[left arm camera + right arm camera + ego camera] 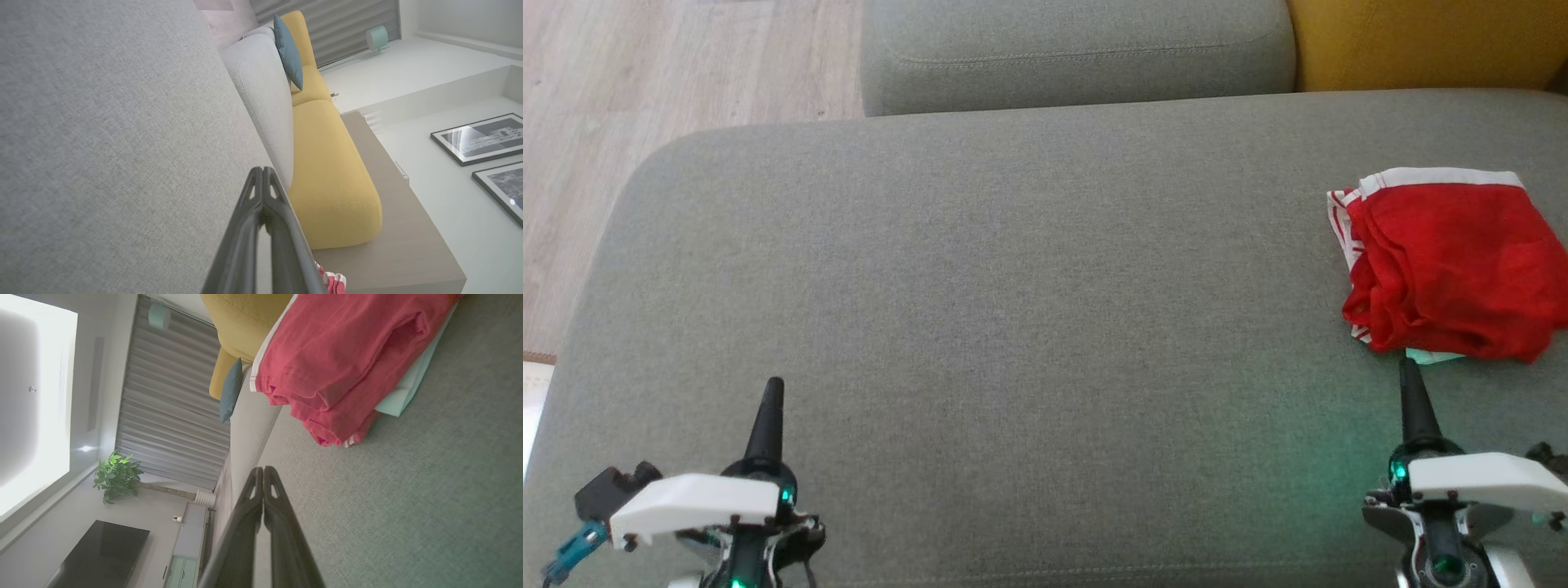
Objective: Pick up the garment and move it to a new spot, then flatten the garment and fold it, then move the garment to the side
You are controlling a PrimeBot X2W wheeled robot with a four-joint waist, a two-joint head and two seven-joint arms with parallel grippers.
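The garment is red with a white waistband and striped trim. It lies folded on the grey sofa seat at the right edge of the head view, with a pale green piece under its near edge. My right gripper is shut and empty, its tip just short of the garment's near edge. In the right wrist view the garment lies ahead of the closed fingers. My left gripper is shut and empty at the lower left, far from the garment. A red scrap of the garment peeks beside the left fingers.
A grey back cushion runs along the far side, with a yellow cushion at the far right. Wooden floor lies beyond the seat's left edge. Wide bare seat stretches between the grippers.
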